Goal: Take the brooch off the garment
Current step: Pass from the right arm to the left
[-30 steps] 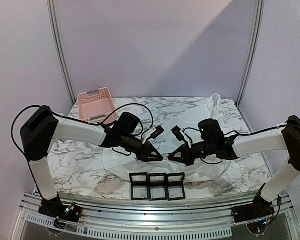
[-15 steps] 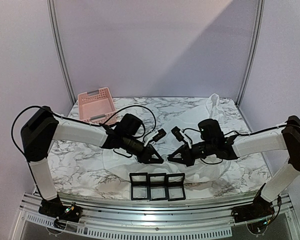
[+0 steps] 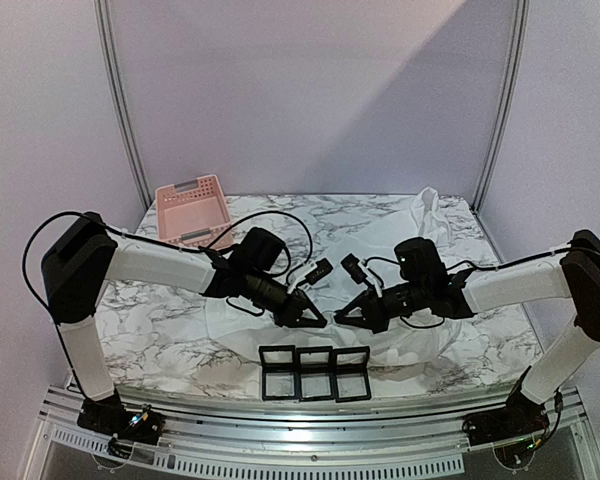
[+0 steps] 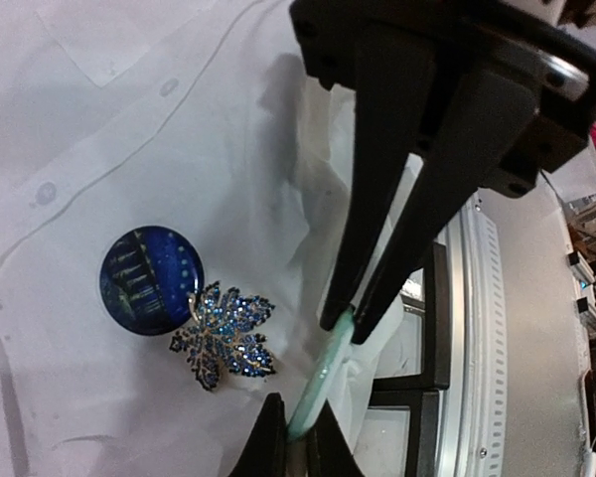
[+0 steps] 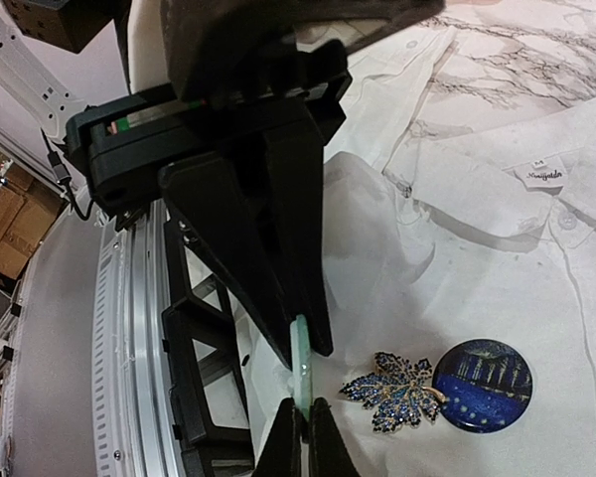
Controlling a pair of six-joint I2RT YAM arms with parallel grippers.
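White garment [image 4: 129, 119]: lies spread flat, with a thin pale green object held between the two hands.
brooch [image 4: 223, 336]: blue jewelled leaf on the cloth, its stem end touching a round blue badge [image 4: 151, 279].
left gripper [image 4: 343, 316]: fingers together, pinching that pale green object.
right gripper [image 5: 300, 429]: likewise clamped on the object, tip to tip with the left.
bearing: the brooch sits just beyond the pinch, on the far side from the arms' bases.
nearer hand: probably the right.
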